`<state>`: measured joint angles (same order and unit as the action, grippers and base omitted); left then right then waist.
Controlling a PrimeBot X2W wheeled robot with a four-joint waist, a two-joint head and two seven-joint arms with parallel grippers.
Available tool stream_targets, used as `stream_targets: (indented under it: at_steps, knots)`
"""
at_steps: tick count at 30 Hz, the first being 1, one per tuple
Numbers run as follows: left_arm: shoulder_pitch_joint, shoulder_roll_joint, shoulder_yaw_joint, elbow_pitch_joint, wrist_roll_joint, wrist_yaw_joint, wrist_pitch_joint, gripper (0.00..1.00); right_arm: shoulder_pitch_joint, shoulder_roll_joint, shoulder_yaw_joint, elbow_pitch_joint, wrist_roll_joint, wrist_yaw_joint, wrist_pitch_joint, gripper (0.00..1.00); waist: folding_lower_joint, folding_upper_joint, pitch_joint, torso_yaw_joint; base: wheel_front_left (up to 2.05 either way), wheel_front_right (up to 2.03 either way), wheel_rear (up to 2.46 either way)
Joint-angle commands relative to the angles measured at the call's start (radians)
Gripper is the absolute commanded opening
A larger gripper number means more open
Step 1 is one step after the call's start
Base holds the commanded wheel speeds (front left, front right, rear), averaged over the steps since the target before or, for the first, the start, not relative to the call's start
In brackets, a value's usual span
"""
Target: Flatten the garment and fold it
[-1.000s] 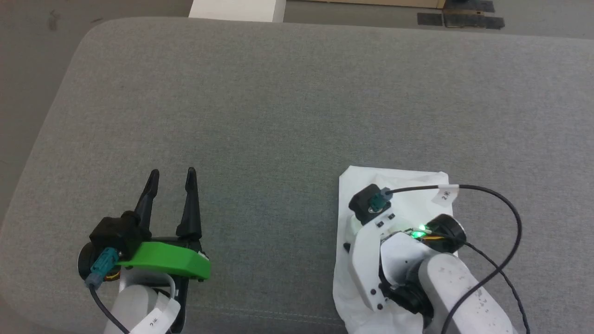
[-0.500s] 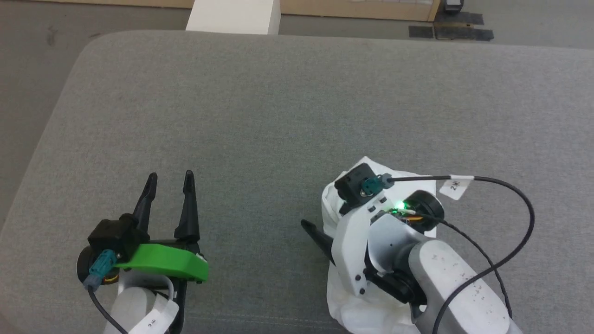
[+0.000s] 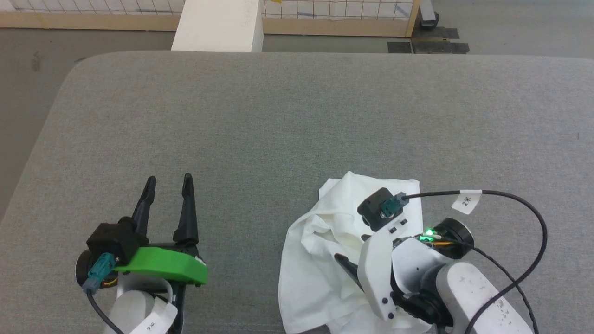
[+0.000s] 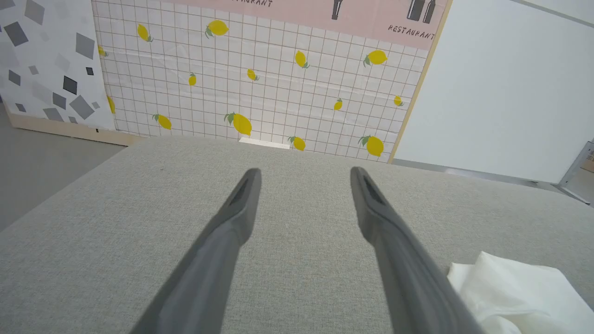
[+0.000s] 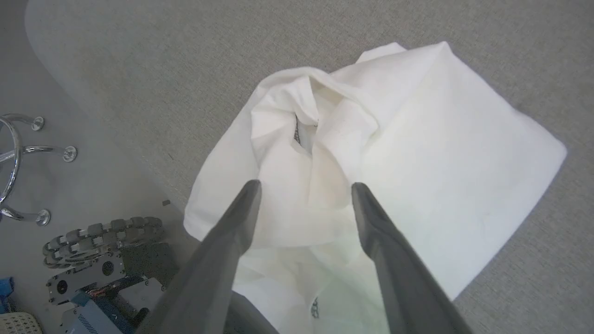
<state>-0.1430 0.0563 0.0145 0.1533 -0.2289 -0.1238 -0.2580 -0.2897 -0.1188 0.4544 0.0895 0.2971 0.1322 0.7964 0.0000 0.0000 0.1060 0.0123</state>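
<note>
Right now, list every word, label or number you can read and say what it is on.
"RESTAURANT": pink wall panel.
"AURANT": same panel, cut off at top.
"2" plus an unclear mark: white tag on the right arm's cable.
Second white tag, lower left: too blurred.

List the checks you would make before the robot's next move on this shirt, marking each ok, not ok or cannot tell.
1. Right end effector open, gripping nothing: ok.
2. Left end effector open, gripping nothing: ok.
3. Garment lying flat: not ok, bunched and creased.
4. Sleeves located: cannot tell, lost in the folds.
5. Room on the grey cushion for spreading: ok.
</note>
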Motion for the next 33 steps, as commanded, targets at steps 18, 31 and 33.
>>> stream_targets:
  at_steps: [18,31,33]
  knots:
    - [0.054,-0.002,0.025,-0.03,0.001,-0.007,-0.004,1.0,0.214,0.068,-0.389,-0.141,0.15,-0.002,-0.504,1.0,0.0,0.0,-0.042,-0.018,0.0,0.0,0.0]
    - [0.056,-0.005,0.011,-0.046,-0.003,-0.007,-0.004,1.0,0.192,0.068,-0.528,0.212,0.627,-0.002,-0.339,1.0,0.0,0.0,-0.021,-0.011,0.0,0.0,0.0]
    - [0.052,-0.005,0.006,-0.046,-0.004,-0.007,-0.004,1.0,0.162,0.068,-0.529,0.267,0.63,-0.002,-0.293,1.0,0.0,0.0,-0.013,-0.002,0.0,0.0,0.0]
